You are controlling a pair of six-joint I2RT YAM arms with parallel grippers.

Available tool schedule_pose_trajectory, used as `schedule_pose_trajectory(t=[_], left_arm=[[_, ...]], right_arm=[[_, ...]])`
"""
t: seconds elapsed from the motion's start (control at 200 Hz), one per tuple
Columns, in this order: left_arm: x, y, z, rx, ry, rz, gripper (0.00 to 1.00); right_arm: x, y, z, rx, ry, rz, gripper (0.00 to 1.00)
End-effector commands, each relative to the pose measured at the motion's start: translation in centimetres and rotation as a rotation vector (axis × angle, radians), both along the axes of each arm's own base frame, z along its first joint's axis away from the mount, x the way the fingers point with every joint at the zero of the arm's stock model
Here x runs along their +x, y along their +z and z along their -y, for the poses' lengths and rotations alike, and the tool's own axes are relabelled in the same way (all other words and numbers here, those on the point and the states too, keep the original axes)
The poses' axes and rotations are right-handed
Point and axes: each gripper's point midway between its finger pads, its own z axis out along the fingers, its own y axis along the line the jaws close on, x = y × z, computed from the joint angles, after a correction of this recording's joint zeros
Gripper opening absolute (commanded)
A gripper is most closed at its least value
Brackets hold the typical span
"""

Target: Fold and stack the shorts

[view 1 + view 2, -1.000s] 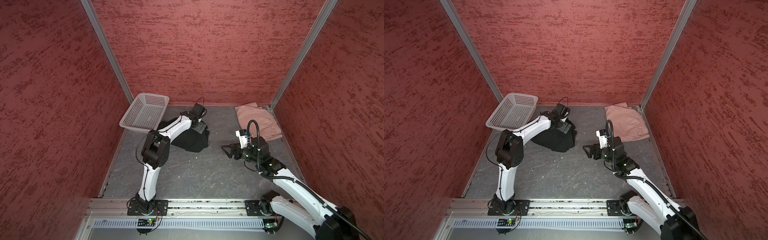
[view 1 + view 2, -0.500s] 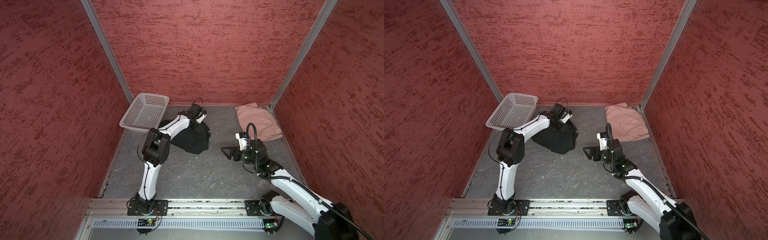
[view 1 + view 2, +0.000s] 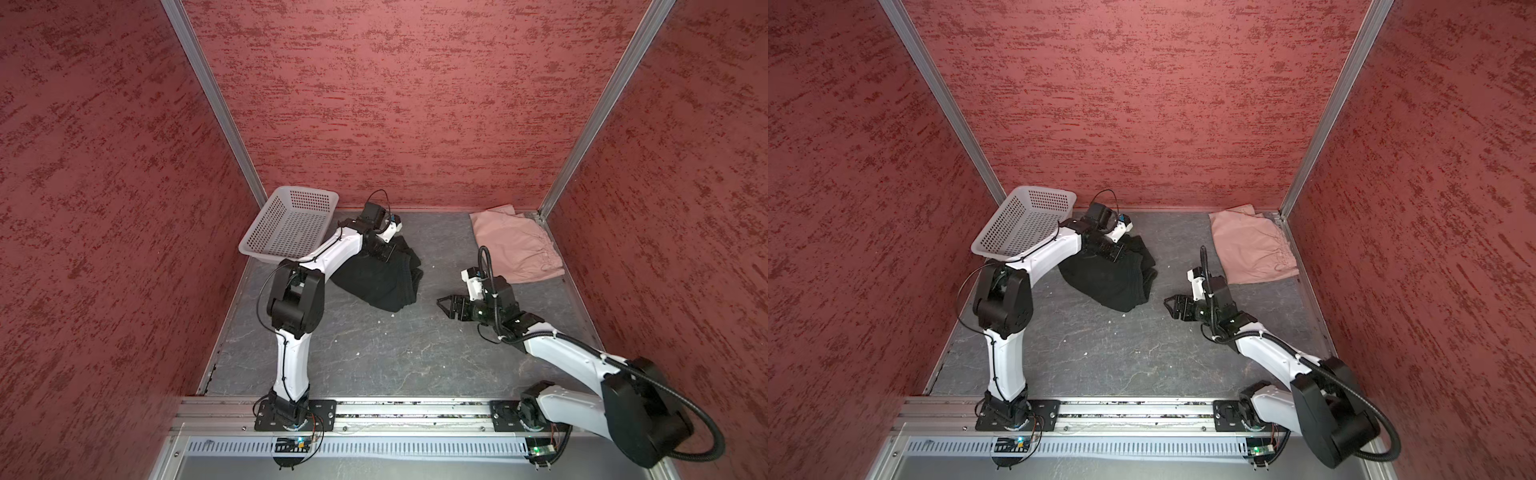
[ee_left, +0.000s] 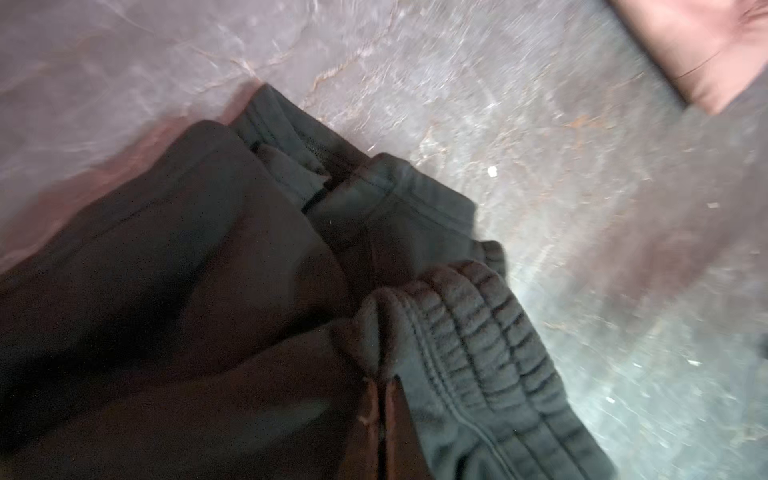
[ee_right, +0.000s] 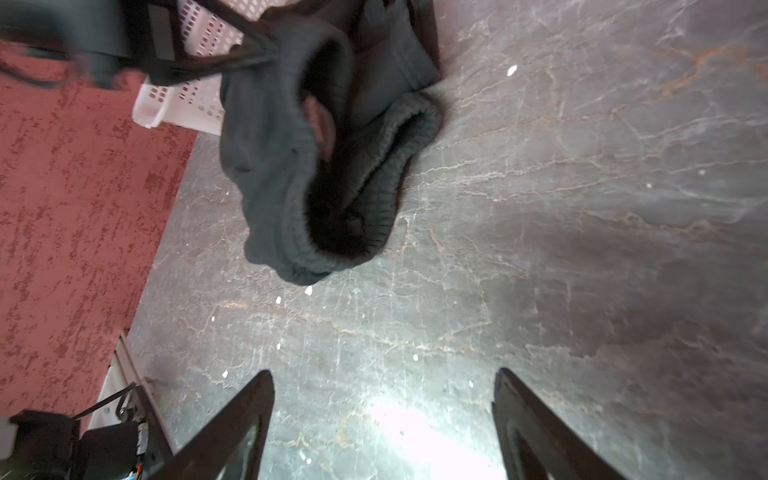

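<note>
Black shorts (image 3: 376,279) aim waistband at the open, empty right claw (image 3: 445,307) — left claw (image 3: 382,254) clenched on them.

Black shorts (image 3: 374,282): matt, napped fleece cloth, ribbed at the waistband. Dusty pink shorts (image 3: 513,245): smooth, thin woven cloth. White perforated basket (image 3: 286,226): semi-gloss plastic. Grey veined tabletop (image 3: 395,357): smooth, faint sheen. Red walls (image 3: 395,104): rough, matt.

The black shorts (image 3: 376,278) were plain black, ribbed at the waist; the pink shorts (image 3: 515,245) were a solid dusty pink. The basket (image 3: 286,226) was white, dotted with rows of holes. The walls (image 3: 395,104) were mottled red, the floor (image 3: 395,357) dark grey with pale marble veins
</note>
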Motion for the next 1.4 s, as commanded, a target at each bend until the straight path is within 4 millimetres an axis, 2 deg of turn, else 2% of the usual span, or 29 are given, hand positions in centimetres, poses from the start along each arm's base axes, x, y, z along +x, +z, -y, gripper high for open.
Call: schedule_pose_trajectory(t=[0.0, 0.06, 0.085, 0.175, 0.291, 0.416, 0.551, 0.621, 0.822, 0.992, 1.142, 1.393], left_arm=[[-1.9, 7.6, -1.7, -0.041, 0.071, 0.138, 0.0], [-3.2, 8.8, -2.8, -0.054, 0.112, 0.166, 0.0], [-3.9, 9.4, -3.1, -0.062, 0.117, 0.18, 0.0], [-6.0, 10.2, -4.3, -0.067, 0.147, 0.193, 0.0], [-8.4, 9.8, -5.3, -0.08, 0.186, 0.189, 0.0], [-11.0, 9.3, -6.0, -0.092, 0.225, 0.203, 0.0], [-13.1, 8.2, -7.1, -0.122, 0.282, 0.184, 0.0], [-13.6, 7.7, -7.1, -0.129, 0.281, 0.186, 0.0], [-15.9, 6.6, -8.2, -0.026, 0.327, 0.199, 0.0], [-18.2, 5.6, -8.0, -0.054, 0.343, 0.192, 0.0], [-19.7, 3.9, -8.0, -0.055, 0.368, 0.174, 0.0], [-20.7, 3.6, -8.4, -0.05, 0.378, 0.195, 0.0]], right_arm=[[2.6, 0.7, -1.3, 0.021, 0.023, 0.078, 0.75], [3.9, 0.2, -2.0, -0.009, 0.051, 0.095, 0.69], [4.4, -0.8, -2.2, -0.037, 0.061, 0.082, 0.67], [6.5, -2.4, -2.7, -0.11, 0.081, 0.081, 0.66], [8.6, -2.5, -4.1, -0.159, 0.112, 0.126, 0.66], [10.7, -2.7, -4.3, -0.235, 0.095, 0.144, 0.67], [11.2, -3.1, -4.2, -0.349, 0.148, 0.183, 0.69], [11.6, -4.3, -3.6, -0.438, 0.148, 0.152, 0.7], [12.8, -2.7, -5.7, -0.279, 0.103, 0.12, 0.75], [14.6, -3.3, -6.2, -0.182, 0.054, 0.037, 0.76], [14.8, -3.1, -7.1, -0.081, 0.064, -0.008, 0.76], [14.4, -6.0, -6.9, -0.099, 0.05, -0.106, 0.73]])
